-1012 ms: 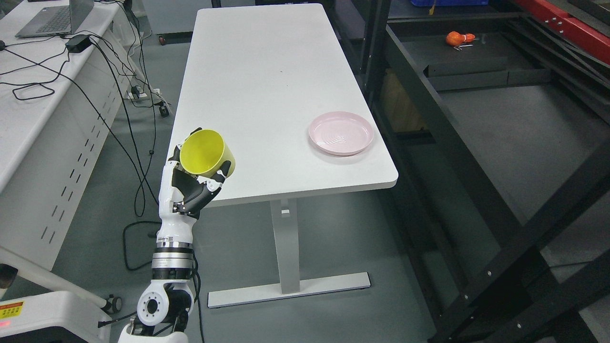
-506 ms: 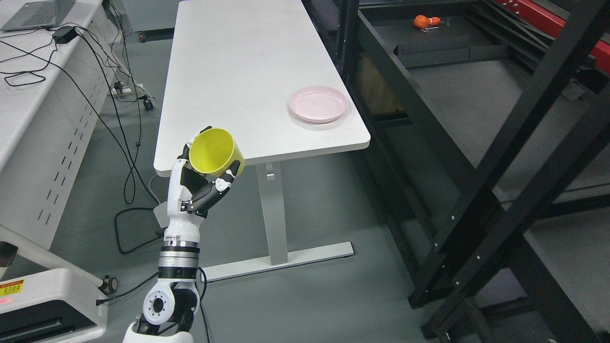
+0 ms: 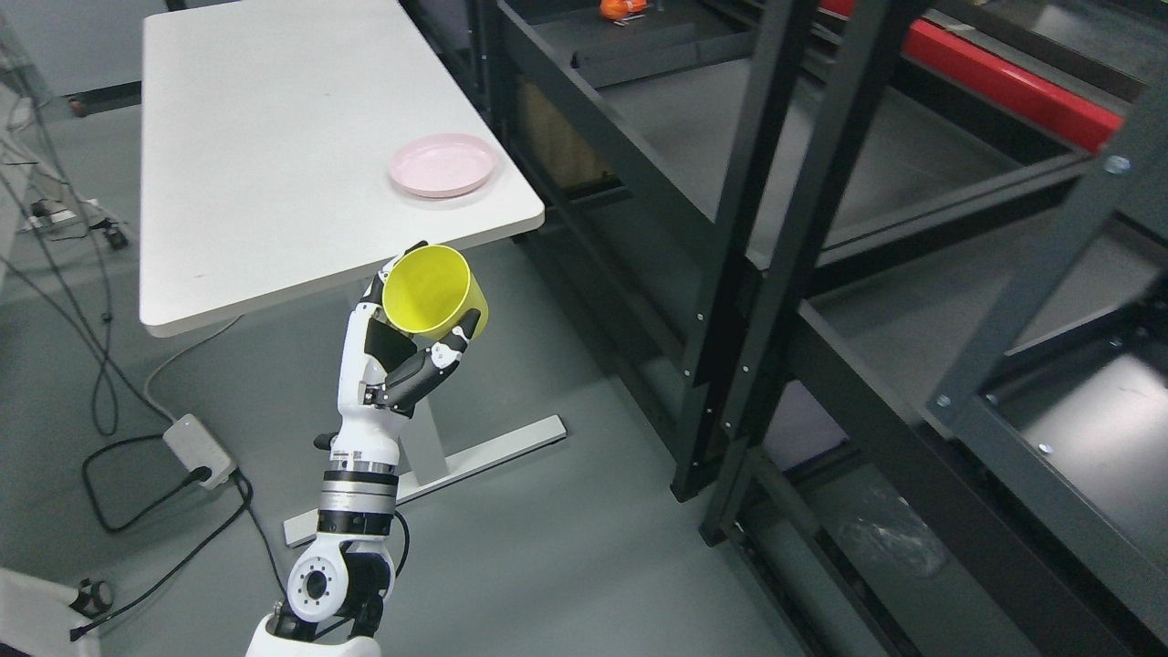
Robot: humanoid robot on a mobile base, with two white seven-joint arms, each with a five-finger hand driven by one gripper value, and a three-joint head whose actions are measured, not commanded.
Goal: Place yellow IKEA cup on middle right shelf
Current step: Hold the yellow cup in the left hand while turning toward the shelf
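The yellow cup (image 3: 432, 292) sits clamped in the left hand (image 3: 401, 351), tilted so its open mouth faces up and toward the camera, fingers (image 3: 447, 345) curled under its wall. Over the last second the whole view has swung rightward: the white surface (image 3: 274, 164) has slid to the upper left of the hand and the pink plate to straight above it, while the black shelf rack (image 3: 776, 228) now fills everything to its right. That is the camera turning, not the things moving; the hand's grip looks unchanged. The robot seems to be turning toward the rack, with the carry to the shelf already under way.
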